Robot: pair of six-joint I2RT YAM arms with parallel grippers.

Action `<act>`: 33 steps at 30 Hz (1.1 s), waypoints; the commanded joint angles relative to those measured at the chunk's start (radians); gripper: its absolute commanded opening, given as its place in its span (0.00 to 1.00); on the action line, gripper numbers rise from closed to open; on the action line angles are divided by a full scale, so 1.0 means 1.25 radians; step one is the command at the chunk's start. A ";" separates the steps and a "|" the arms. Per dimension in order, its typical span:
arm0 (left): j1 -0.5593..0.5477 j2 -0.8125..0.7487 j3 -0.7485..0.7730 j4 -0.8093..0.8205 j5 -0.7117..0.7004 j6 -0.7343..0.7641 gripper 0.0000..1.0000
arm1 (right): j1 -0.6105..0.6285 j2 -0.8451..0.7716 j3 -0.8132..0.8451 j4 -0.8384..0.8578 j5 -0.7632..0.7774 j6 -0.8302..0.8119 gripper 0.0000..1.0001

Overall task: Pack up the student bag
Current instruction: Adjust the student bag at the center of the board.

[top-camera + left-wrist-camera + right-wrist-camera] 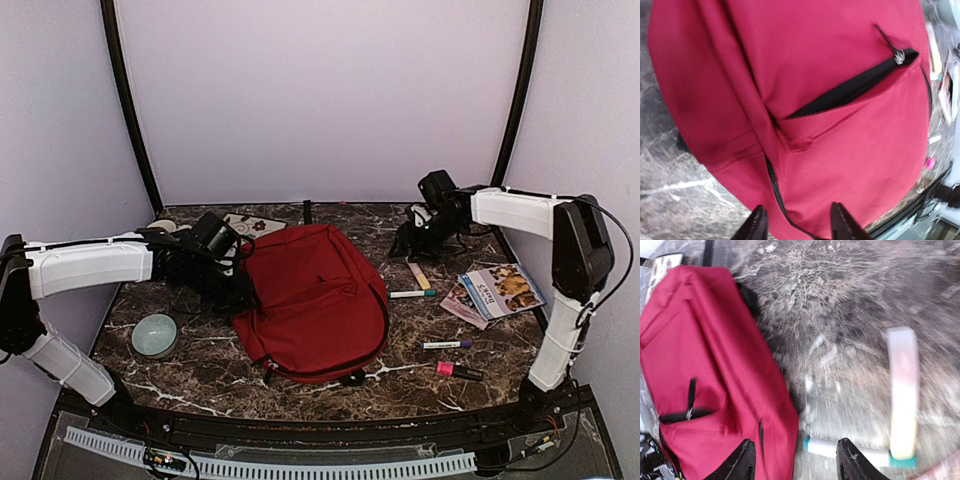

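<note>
The student bag (315, 290) is lying slack under the left gripper (797, 223), whose parted jaws are risking snagging loose fabric instead of the zip (773, 184); the right gripper (795, 458) is hanging parted, empty.

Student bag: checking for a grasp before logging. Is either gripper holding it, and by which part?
Neither holds anything: left gripper stands open at the student bag; right gripper open over the table.

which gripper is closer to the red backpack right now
Left. The left gripper hovers over the red backpack, at its side zip. The right gripper is off its other side, near a white marker.
</note>
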State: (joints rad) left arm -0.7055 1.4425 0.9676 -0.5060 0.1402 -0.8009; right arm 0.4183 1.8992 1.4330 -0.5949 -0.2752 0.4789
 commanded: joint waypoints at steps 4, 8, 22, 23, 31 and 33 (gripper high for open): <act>-0.005 0.032 0.194 -0.209 -0.054 0.222 0.58 | 0.031 -0.222 -0.161 -0.084 0.023 -0.026 0.59; -0.014 0.121 0.298 -0.258 -0.059 0.395 0.58 | 0.081 -0.328 -0.280 -0.064 0.013 0.041 0.59; -0.021 0.420 0.393 -0.193 -0.070 0.568 0.43 | 0.155 -0.321 -0.494 0.138 -0.108 0.107 0.55; -0.020 0.419 0.392 -0.191 -0.077 0.562 0.40 | 0.156 -0.312 -0.496 0.148 -0.112 0.106 0.53; -0.029 0.380 0.334 -0.174 -0.074 0.517 0.05 | 0.159 -0.195 -0.459 0.233 -0.157 0.117 0.39; -0.037 0.373 0.335 -0.179 -0.069 0.497 0.01 | 0.159 -0.166 -0.444 0.253 -0.163 0.120 0.29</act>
State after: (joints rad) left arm -0.7311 1.9743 1.4113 -0.7033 0.0410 -0.1352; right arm 0.6090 1.6333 0.8360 -0.3714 -0.4374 0.6220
